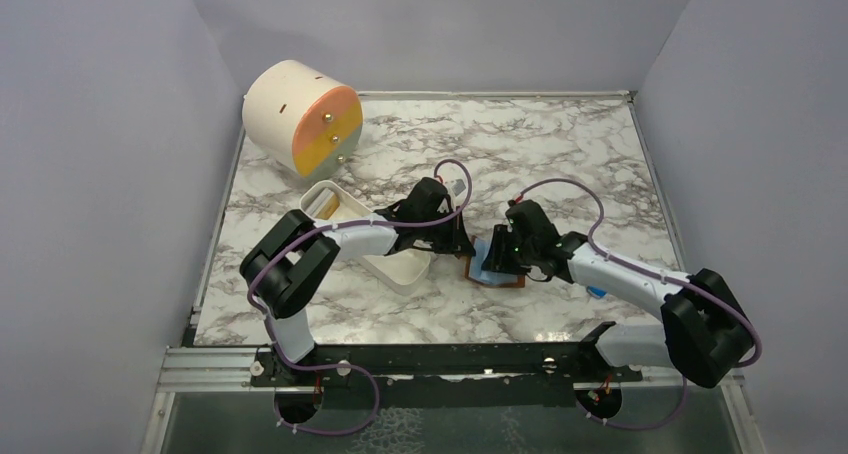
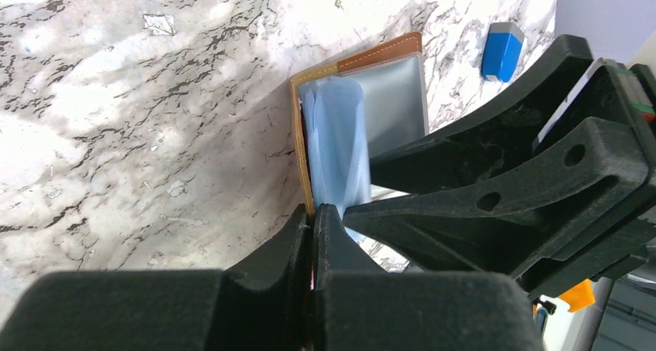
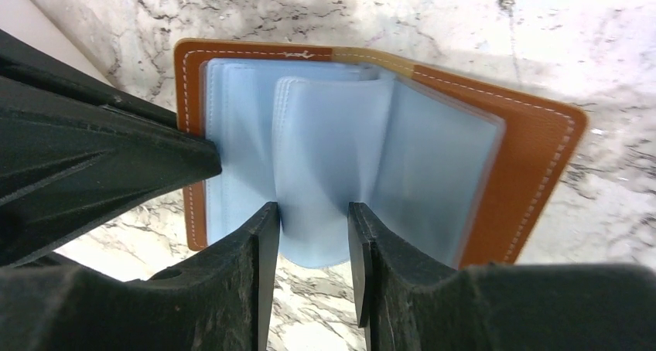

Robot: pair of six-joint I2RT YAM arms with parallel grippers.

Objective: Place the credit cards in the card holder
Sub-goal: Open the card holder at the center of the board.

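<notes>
One brown card holder (image 3: 534, 181): left tool (image 2: 313, 216) clamps its cover (image 2: 379, 53), right tool (image 3: 313, 219) half-spread, seemingly pinching blue pockets (image 3: 325, 134).

The card holder (image 1: 497, 272) lies open on the table (image 1: 560, 154). Just left of the card holder sits a tray (image 1: 405, 271). Well behind and left of it is a drum (image 1: 290, 109) on its side. To its right, slightly nearer, lies a small block (image 2: 501, 51).

Brown card holder (image 3: 534, 173) lies open, pale-blue pockets (image 3: 325, 134) fanned.
</notes>
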